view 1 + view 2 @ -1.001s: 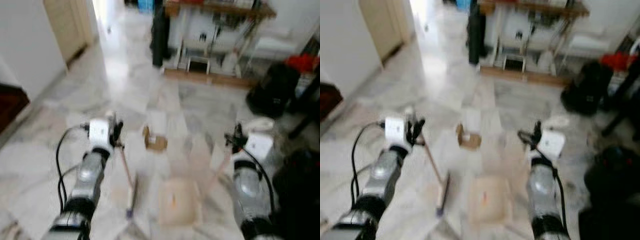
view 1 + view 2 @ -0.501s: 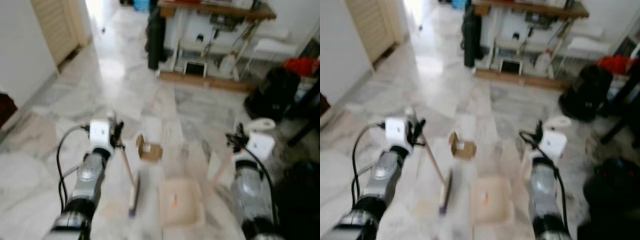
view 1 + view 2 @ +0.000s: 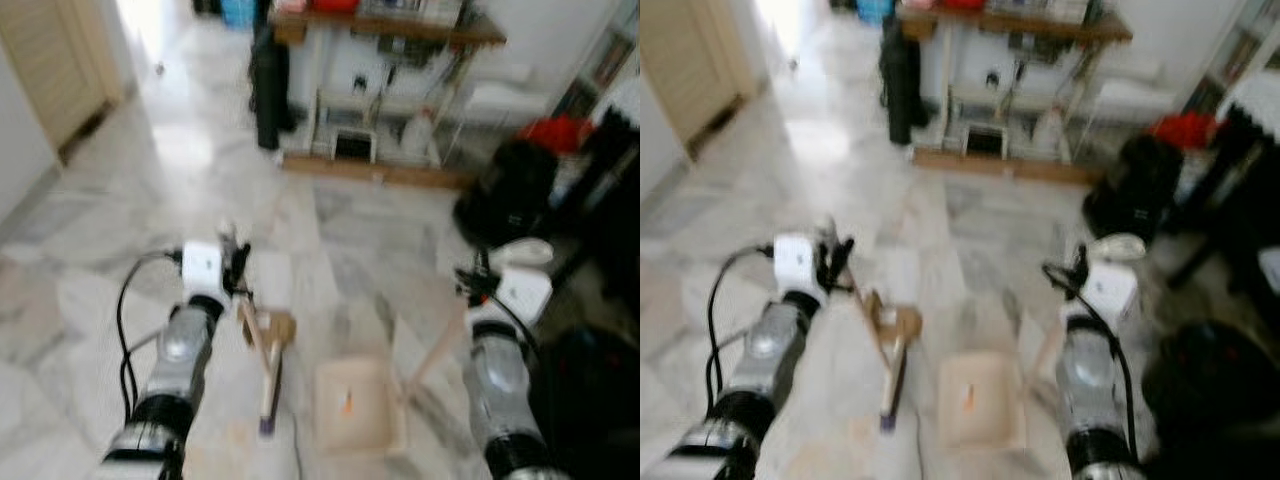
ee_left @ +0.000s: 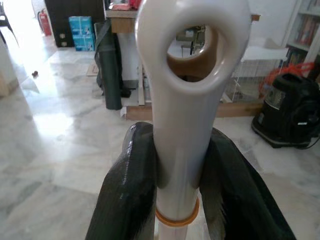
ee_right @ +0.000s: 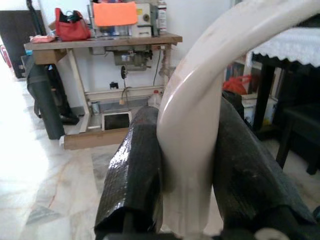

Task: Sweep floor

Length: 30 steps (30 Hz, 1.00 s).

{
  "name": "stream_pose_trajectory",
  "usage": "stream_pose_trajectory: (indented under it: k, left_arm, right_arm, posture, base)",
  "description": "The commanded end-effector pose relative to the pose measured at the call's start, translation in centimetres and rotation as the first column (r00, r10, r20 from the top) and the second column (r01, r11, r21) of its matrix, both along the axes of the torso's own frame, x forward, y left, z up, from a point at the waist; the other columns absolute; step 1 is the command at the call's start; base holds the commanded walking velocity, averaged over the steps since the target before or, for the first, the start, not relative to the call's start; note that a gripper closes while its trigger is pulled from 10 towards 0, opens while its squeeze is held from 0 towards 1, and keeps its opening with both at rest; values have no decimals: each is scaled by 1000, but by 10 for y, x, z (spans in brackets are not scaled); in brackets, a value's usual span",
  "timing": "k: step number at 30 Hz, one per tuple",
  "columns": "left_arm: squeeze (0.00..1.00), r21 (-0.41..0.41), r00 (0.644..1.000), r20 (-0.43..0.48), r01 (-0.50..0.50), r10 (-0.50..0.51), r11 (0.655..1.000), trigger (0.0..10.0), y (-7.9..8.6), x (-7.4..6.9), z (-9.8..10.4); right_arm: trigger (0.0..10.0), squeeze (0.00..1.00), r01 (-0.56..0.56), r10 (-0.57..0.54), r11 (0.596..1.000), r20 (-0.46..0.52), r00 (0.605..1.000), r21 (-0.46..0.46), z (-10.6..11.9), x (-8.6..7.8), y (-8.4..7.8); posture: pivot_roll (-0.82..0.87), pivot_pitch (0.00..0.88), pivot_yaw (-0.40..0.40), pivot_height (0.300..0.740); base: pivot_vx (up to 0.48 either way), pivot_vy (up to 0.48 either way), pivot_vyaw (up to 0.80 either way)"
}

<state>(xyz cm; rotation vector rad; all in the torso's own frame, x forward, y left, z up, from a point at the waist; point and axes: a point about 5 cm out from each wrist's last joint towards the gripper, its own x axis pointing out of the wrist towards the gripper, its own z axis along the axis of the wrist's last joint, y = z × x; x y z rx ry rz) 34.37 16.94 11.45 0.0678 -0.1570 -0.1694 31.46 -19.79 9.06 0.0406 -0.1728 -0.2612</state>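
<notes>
My left gripper (image 3: 236, 270) is shut on the white top of a broom handle (image 4: 192, 75), its black fingers (image 4: 127, 200) pressed to both sides. The pale stick slants down to the brush head (image 3: 268, 398) on the marble floor. A small brown cardboard scrap (image 3: 277, 326) lies on the floor against the stick. My right gripper (image 3: 476, 286) is shut on the curved cream handle (image 5: 200, 110) of a dustpan. The cream dustpan (image 3: 352, 405) rests on the floor between my arms, just right of the brush.
A wooden table (image 3: 390, 25) with a cluttered lower shelf stands ahead, a tall black bag (image 3: 268, 80) at its left end. A black vacuum cleaner (image 3: 505, 195) and red item (image 3: 555, 130) are right of it. A pale door (image 3: 50, 60) is at far left; dark furniture (image 3: 595, 390) crowds my right arm.
The whole view has shifted as I walk forward and turn right. The cardboard scrap, earlier ahead of the broom, now lies against its stick. Both grippers keep their hold.
</notes>
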Motion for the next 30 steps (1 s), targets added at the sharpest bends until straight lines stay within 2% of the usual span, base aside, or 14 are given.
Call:
stream_pose_trajectory:
  k: [1, 30]
  left_arm:
    - [0, -4, 999, 44, 12, -12, 1000, 10000, -5, 1, 8]
    - [0, -4, 999, 50, 1, -1, 1000, 10000, -2, 2, 10]
  right_arm:
    - [10000, 0, 16, -16, 1000, 37, 999, 7, 8, 1, -5]
    - [10000, 0, 17, -17, 1000, 45, 999, -2, 9, 1, -5]
  posture:
    - [148, 65, -39, 740]
    - [147, 68, -43, 740]
  base:
    - [368, 0, 0]
    - [358, 0, 0]
